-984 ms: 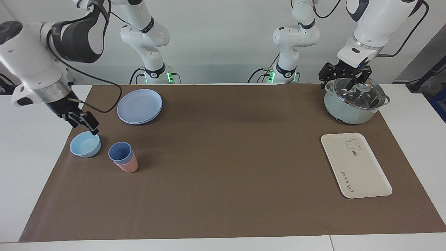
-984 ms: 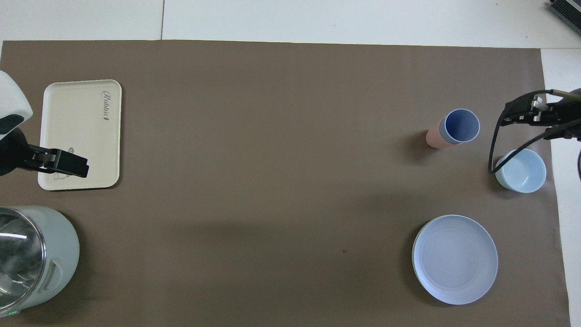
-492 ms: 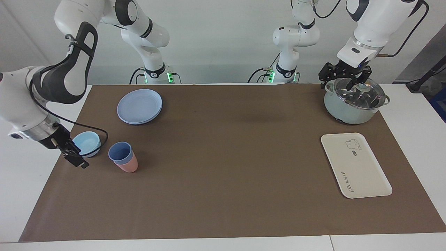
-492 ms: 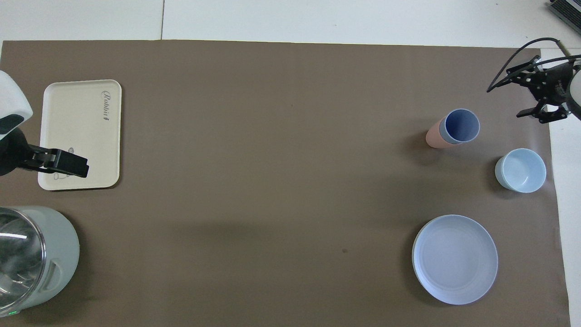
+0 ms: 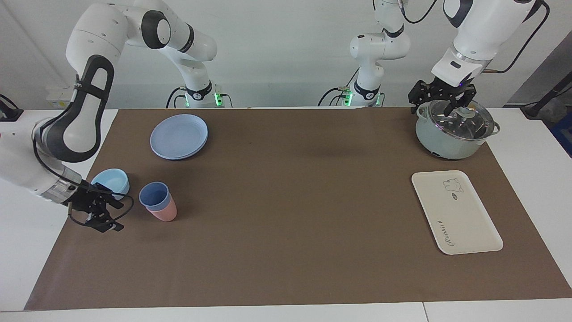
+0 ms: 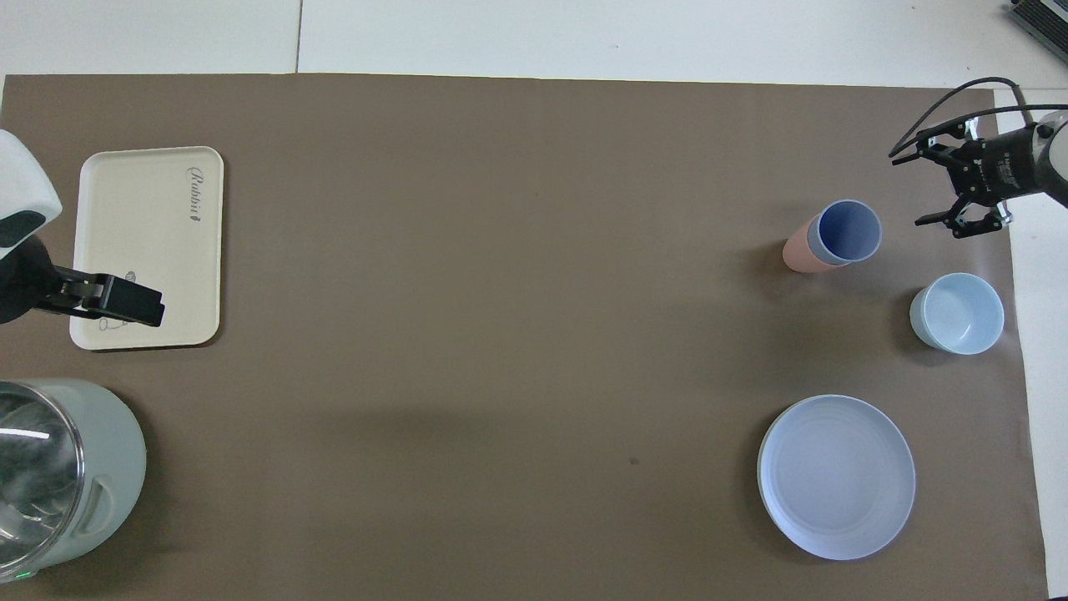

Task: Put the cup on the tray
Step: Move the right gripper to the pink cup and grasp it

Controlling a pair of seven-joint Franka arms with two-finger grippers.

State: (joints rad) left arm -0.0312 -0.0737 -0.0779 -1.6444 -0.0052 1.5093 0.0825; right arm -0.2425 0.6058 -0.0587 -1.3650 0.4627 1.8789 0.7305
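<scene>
The periwinkle-blue cup (image 5: 154,196) (image 6: 849,231) stands upright, nested inside a salmon-pink tumbler (image 5: 164,213) (image 6: 799,255), toward the right arm's end of the brown mat. My right gripper (image 5: 117,217) (image 6: 909,190) hangs low over the mat beside that stack, open, pointing mostly down with its fingers tilted a little and a gap between them. The cream tray (image 5: 464,223) (image 6: 142,234) lies bare at the left arm's end. My left gripper (image 5: 440,109) (image 6: 117,299) waits open high up by the tray.
A light-blue bowl (image 5: 109,181) (image 6: 957,313) sits close to the right gripper, nearer to the robots than the cup. A round blue plate (image 5: 178,135) (image 6: 836,476) lies nearer still. A grey-green pot with a glass lid (image 5: 451,134) (image 6: 58,467) stands by the tray.
My right gripper has swung from over the bowl's rim, down and away from the robots, and turned to point mostly down beside the cup stack. The left arm has not moved.
</scene>
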